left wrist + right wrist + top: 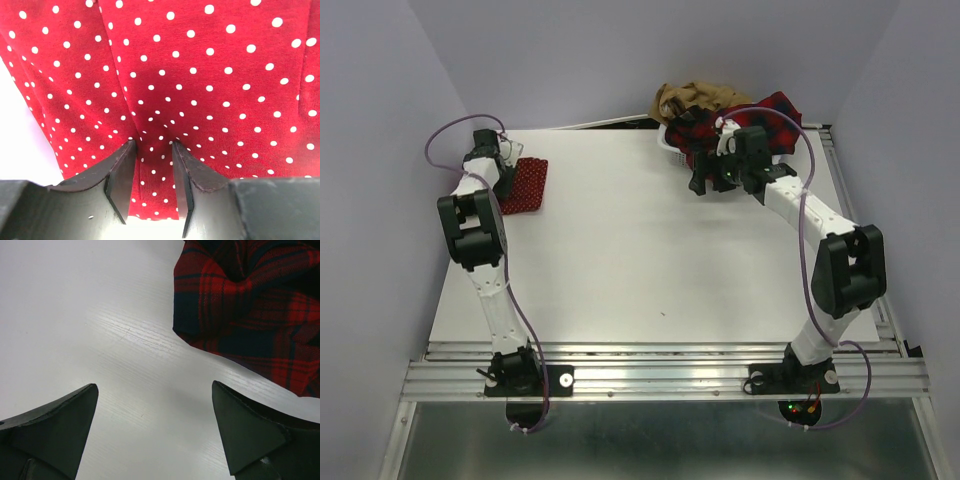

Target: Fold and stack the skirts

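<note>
Beneath the left pincer [152, 167], soft dotted red skirt [210, 75] puckers.

Soft, even overhead light keeps my table [125, 330] bright with a mild sheen, my dark fingers [55, 425] slightly soft-focused

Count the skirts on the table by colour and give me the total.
Red cloth skirt with small white dots: 1
Red-and-black plaid cloth skirt: 1
Plain tan-brown cloth skirt: 1
Total: 3
</note>
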`<state>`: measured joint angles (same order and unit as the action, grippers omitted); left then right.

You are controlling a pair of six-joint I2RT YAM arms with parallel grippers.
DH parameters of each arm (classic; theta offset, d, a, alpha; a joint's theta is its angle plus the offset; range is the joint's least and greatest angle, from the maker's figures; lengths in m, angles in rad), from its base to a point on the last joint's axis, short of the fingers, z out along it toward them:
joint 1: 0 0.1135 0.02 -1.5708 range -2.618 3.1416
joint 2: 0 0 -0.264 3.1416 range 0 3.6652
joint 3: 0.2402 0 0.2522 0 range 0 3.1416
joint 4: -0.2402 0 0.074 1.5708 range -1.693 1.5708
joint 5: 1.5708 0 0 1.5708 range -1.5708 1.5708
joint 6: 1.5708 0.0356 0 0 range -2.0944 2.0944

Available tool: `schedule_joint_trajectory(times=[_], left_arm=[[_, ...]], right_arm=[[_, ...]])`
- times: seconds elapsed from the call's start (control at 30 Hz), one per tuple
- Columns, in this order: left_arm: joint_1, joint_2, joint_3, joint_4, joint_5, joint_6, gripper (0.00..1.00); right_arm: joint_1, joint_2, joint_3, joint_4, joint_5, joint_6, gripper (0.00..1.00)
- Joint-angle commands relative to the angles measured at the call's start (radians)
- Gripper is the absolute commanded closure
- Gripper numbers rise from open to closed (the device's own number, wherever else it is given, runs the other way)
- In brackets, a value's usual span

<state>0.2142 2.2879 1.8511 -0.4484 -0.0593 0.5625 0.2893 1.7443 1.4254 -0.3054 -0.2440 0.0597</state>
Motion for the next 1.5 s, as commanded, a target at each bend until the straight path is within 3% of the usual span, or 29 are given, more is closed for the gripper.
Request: schedule_joint_trajectory(times=[0.0,0.17,0.43,0.73,1.3,1.47], left_arm=[[-0.012,0.059,0.005,-0.021,0.050,0.066,0.54],[-0.074,0.068,0.016,-0.019,0.042,0.060,0.53],[-0.111,0.182,0.232,-0.125,0.044,0.075,0.54],[-0.185,0.105,0.071,-0.055,0.032,0.244,0.53],[-0.208,0.064,-0.026,-0.118,-0.071,0.612,0.52],[-0.207,0.036,0.072,-0.128,-0.015,0.587,0.39]], right_arm=[[-0.006,0.012,0.035,0.028,-0.011,-0.017,0.00],[-0.006,0.027,0.067,0.026,-0.009,-0.012,0.00],[-0.006,0.012,0.070,0.026,-0.008,-0.017,0.00],[-0.015,0.006,0.081,0.025,-0.008,-0.021,0.00],[-0.015,0.003,0.090,0.019,-0.012,-0.032,0.00],[-0.015,0.003,0.104,0.008,-0.012,-0.037,0.00]])
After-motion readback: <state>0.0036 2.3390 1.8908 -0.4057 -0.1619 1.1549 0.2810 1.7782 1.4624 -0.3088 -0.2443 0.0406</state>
